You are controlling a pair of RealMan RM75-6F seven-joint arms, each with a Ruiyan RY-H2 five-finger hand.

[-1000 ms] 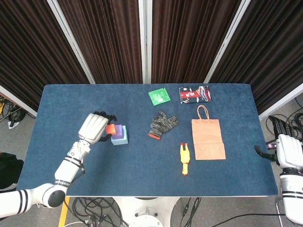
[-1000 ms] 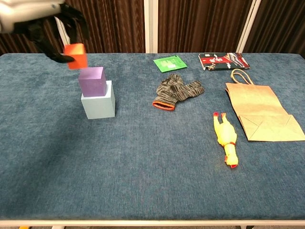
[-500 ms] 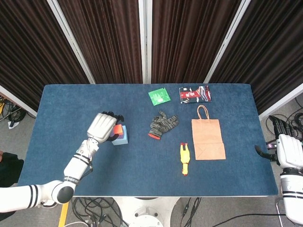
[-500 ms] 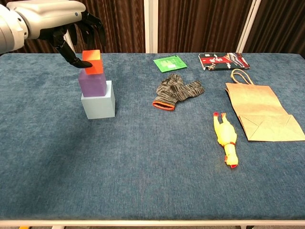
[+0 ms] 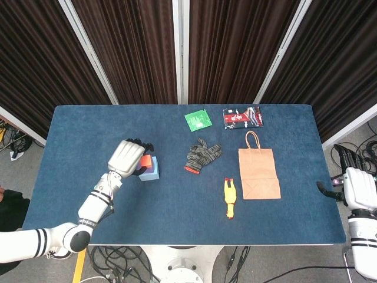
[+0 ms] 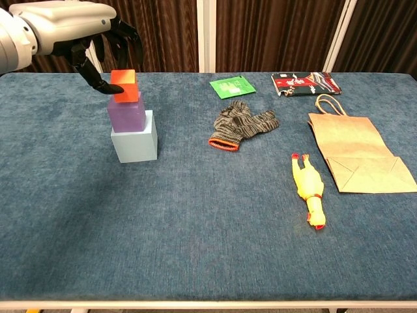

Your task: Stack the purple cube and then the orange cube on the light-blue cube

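Observation:
The light-blue cube stands on the table's left half with the purple cube on top of it. The orange cube rests on the purple cube, slightly askew. My left hand hovers over the stack and pinches the orange cube, thumb on its near face and fingers behind it. From the head view my left hand covers only the stack's left edge; most of the orange cube and much of the light-blue cube show. My right hand hangs off the table's right edge, holding nothing.
A grey knit glove lies mid-table, with a green packet and a red-black packet behind it. A brown paper bag and a yellow rubber chicken lie to the right.
My left hand carried the orange cube to the right and down, from beside the stack to on top of the purple cube. The right hand has not moved.

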